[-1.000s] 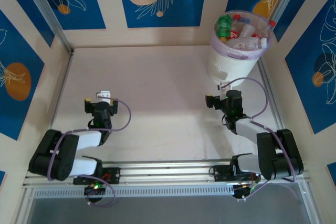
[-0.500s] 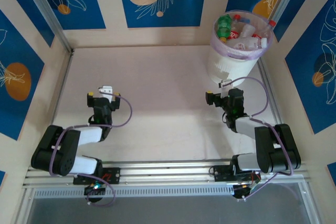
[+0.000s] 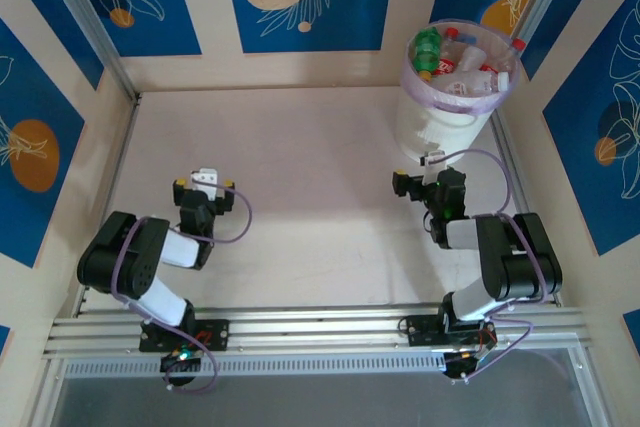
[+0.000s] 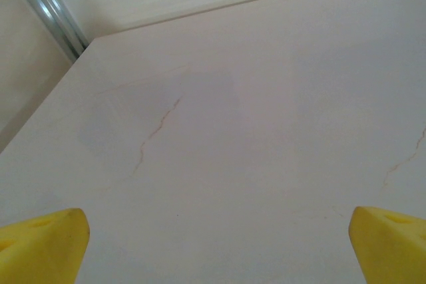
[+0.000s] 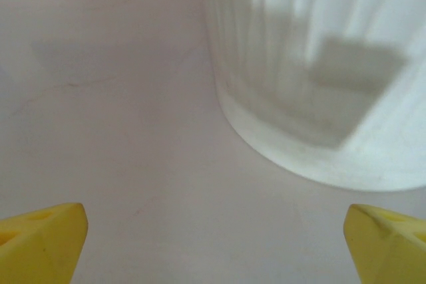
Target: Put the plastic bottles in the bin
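Note:
The bin (image 3: 440, 122), tall, white and round with a purplish translucent rim, stands at the table's far right corner. Several plastic bottles (image 3: 463, 64) lie piled inside it, mostly with red caps and labels, plus one green. My right gripper (image 3: 420, 182) hovers low just in front of the bin, open and empty; in the right wrist view the bin's ribbed wall (image 5: 313, 64) is close ahead of its yellow fingertips (image 5: 40, 241). Over bare table at the left, my left gripper (image 3: 204, 187) is open with nothing between its fingertips (image 4: 393, 244).
Walls with blue panels enclose the beige table (image 3: 300, 167) on three sides. A metal post (image 4: 50, 8) stands in the far left corner. An aluminium rail (image 3: 320, 332) carrying the arm bases runs along the near edge.
Both arms have folded tighter, their elbows swinging inward and up. The grippers crept slightly away from the bases. Both stayed open and empty.

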You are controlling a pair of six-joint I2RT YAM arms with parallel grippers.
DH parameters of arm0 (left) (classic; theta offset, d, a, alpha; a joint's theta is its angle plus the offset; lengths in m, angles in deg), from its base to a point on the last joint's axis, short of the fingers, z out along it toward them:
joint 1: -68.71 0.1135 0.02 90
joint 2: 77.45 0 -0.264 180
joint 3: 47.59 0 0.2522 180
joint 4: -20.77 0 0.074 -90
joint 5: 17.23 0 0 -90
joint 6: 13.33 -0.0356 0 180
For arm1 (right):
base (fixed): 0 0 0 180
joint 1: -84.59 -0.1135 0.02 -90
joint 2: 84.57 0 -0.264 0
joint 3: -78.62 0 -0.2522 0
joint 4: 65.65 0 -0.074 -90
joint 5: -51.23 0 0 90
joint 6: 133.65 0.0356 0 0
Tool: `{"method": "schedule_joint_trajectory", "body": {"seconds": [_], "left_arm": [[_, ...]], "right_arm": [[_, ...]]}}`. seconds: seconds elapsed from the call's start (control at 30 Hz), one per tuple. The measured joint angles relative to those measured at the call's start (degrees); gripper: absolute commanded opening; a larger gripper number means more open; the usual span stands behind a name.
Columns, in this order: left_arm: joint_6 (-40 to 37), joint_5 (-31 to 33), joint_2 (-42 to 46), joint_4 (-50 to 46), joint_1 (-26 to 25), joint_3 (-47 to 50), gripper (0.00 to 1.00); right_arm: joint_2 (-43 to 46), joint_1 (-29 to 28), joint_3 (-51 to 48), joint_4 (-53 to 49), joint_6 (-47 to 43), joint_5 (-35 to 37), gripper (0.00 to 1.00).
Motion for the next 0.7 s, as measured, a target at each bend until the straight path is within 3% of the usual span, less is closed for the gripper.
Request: {"method": "schedule_joint_trajectory", "body": {"seconds": [0.27, 0.7], "left_arm": [[2.3, -2.4, 0.0, -4.2, 3.0, -4.2, 1.0], [2.9, -3.2, 0.0, -5.6, 3.1, -4.2, 1.0]], "right_arm": [[-0.4, 2.5, 0.6, -0.8, 2.6, -1.5, 0.99], [-0.4, 2.8, 0.6, -1.2, 3.2, -1.9, 0.99]]}}
